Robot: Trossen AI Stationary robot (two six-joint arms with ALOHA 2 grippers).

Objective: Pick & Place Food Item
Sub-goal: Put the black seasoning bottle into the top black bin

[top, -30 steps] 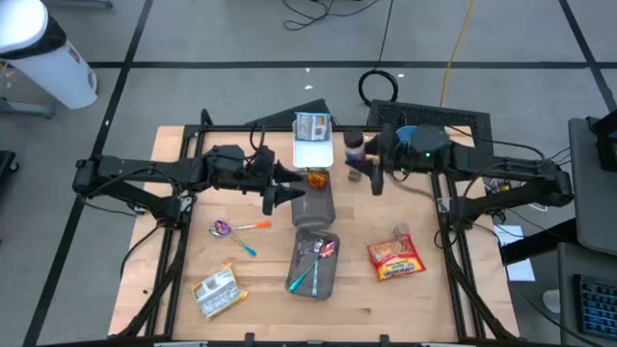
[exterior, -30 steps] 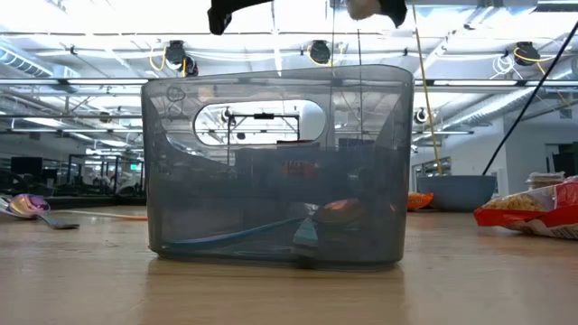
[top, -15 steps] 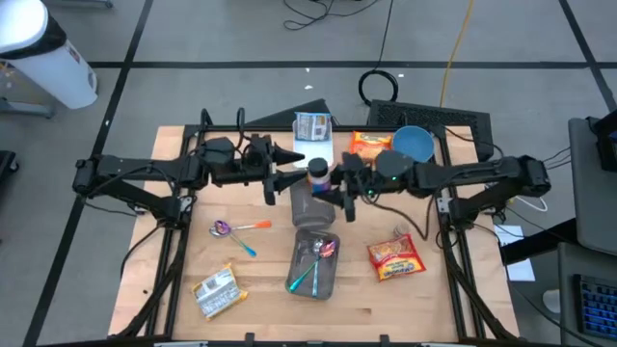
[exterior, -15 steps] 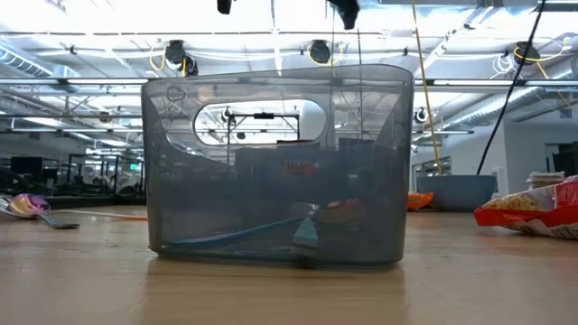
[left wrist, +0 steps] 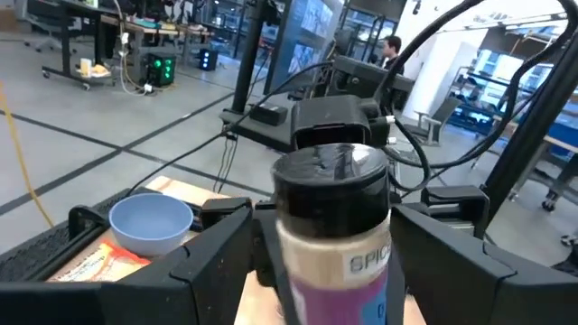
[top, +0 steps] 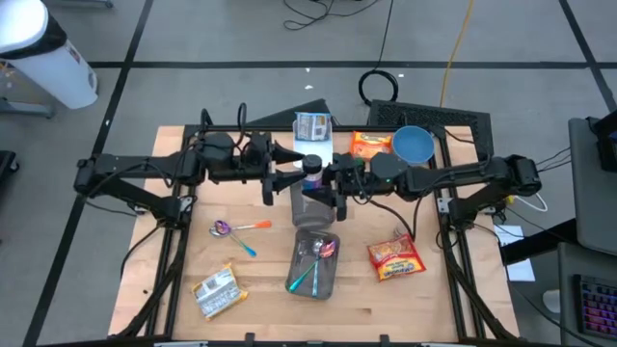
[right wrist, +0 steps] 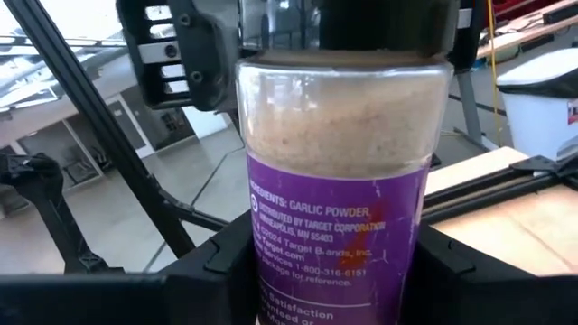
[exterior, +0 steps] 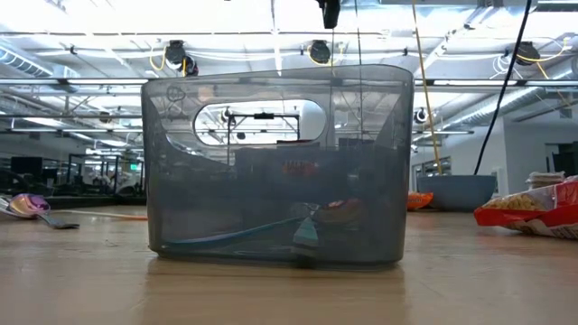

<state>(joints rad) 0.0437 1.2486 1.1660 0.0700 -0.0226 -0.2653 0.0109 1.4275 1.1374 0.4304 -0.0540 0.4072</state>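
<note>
Right wrist view fills my screen with the garlic powder jar (right wrist: 341,171), upright, my right gripper's (right wrist: 325,262) fingers pressed on either side of its purple label, about half closed and holding it. From the left wrist view the same jar stands between my left gripper's (left wrist: 321,262) fingers, which are spread about two-thirds open on both flanks; I can't tell whether either pad touches the glass.

From the high view, the two grippers meet nose to nose over the table's (top: 174,260) middle, with the jar's dark cap (top: 311,166) between them, above the far end of the grey bin (top: 313,253). The bin already holds utensils. A blue bowl (top: 413,145), an orange packet (top: 370,145) and a red snack bag (top: 395,257) lie on the right side; a spoon (top: 224,228) lies on the left.

I read this as a handover in mid-air, or else the carry toward the bin. Next I'd close the left fingers firmly before the right lets go, keeping the jar upright.
</note>
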